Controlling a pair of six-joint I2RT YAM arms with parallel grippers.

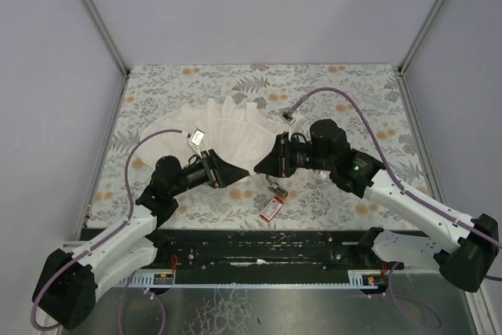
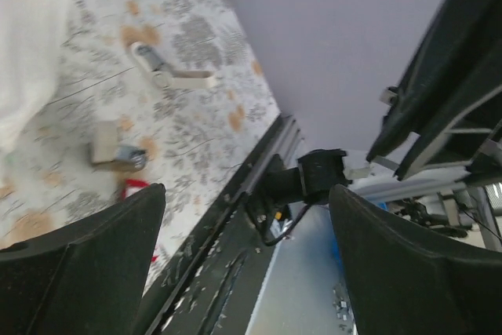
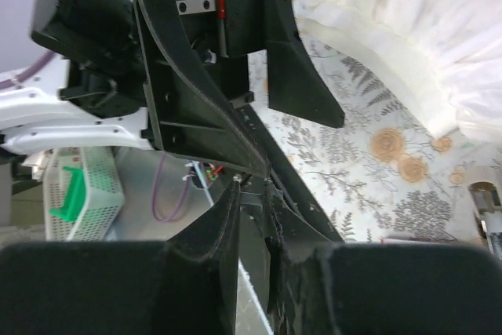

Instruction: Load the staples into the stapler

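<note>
At the middle of the tabletop (image 1: 157,92), on the near side of the white cloth (image 1: 227,127), my two claws meet almost tip to tip above the floral surface. The left claw (image 1: 238,172) is spread wide with nothing between its fingers, and its wrist view looks straight through the gap. The right claw (image 1: 261,168) is pressed together. Its wrist view shows the tips closed, but I cannot tell whether anything thin is caught there. I judge the spread claw faces the closed one to take or steady something small, though that is only a guess.

The task's things lie on the tabletop below, toward the near edge, and neither claw touches them. The red box (image 1: 271,209) lies nearest the rail. Just beside it the beige tray (image 2: 106,143) lies out of its sleeve, with a silvery bit at one end that I take for the staples (image 2: 135,160) — too blurred to be sure. Farther off, under the right arm, the stapler (image 2: 169,74) lies with its two thin arms hinged apart — opened, I judge, so a strip can drop in. Loading is not yet done.
</note>
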